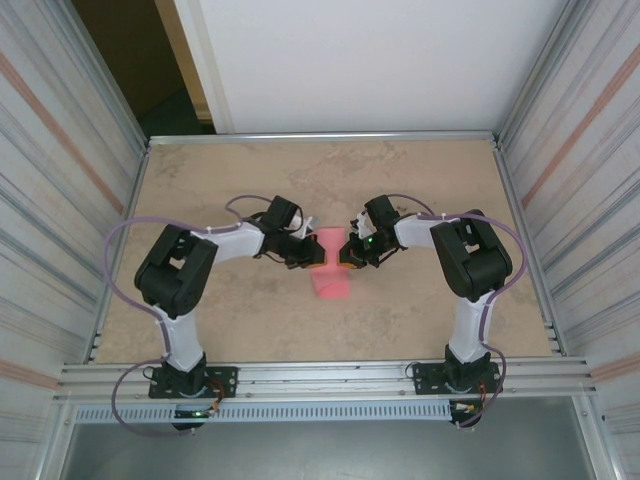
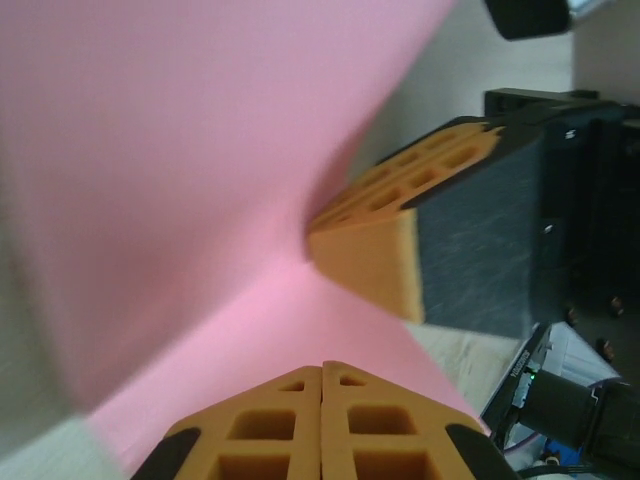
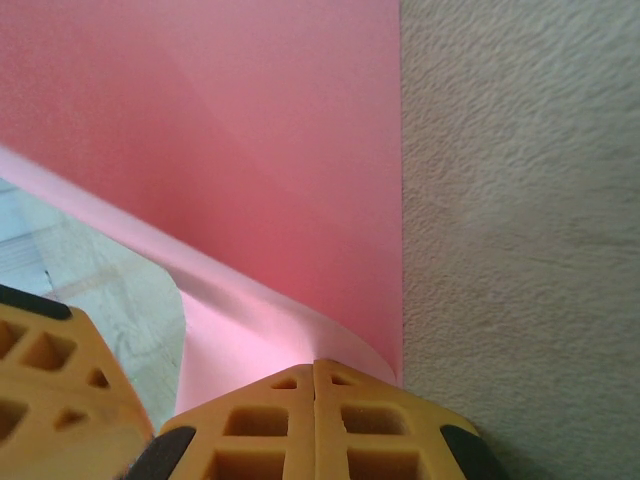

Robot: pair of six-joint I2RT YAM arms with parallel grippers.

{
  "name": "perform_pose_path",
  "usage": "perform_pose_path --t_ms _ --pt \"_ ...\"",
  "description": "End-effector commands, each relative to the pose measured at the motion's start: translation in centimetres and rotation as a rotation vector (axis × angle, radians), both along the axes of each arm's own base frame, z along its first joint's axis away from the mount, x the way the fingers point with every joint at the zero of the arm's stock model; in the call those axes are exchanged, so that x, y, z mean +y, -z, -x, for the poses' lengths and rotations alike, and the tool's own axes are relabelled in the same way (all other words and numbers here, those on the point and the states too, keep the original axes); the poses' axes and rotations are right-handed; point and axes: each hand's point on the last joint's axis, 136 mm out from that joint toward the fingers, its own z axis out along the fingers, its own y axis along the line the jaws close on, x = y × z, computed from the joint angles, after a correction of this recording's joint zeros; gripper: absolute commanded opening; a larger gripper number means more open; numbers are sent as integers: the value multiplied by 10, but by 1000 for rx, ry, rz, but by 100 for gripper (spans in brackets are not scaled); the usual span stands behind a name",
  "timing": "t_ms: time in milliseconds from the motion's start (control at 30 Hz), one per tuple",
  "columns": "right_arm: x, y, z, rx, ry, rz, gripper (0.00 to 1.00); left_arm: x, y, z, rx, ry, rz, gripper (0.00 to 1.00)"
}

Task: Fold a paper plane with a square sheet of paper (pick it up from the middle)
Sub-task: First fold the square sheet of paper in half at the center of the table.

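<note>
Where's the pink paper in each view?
Top external: pink paper at the centre of the table, between left hand and right hand.
Left wrist: paper across left and centre.
Right wrist: paper upper left, table to its right.
Shared landmark: right hand pinching the paper.

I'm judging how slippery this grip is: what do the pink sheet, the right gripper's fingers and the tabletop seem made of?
The square sheet of paper: thin matte pink paper; it bows in a soft curve without sheen. The fingers of the right gripper: orange, matte, probably plastic or rubber, with cut-out cells. The table: beige, mottled, finely grained, perhaps laminate or board.
</note>
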Motion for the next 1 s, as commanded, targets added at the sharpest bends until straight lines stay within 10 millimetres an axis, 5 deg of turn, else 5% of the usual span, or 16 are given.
perform_pose_path --t_ms 0,133,300,533,767,967 --pt "-85 98 75 272 19 464 0 -8 8 -13 1 -9 8 8" --pt "-85 97 76 273 17 463 0 0 25 -17 2 -8 -39 8" --pt "-88 97 75 279 22 451 0 39 53 -24 25 -40 -113 8" --pt "-91 99 79 287 16 456 0 81 44 -39 11 -108 -117 8" --pt "-90 99 79 286 19 456 0 34 -12 -42 -130 -68 37 9" --pt "-88 101 81 290 13 461 0 6 11 -37 -82 -41 34 8"
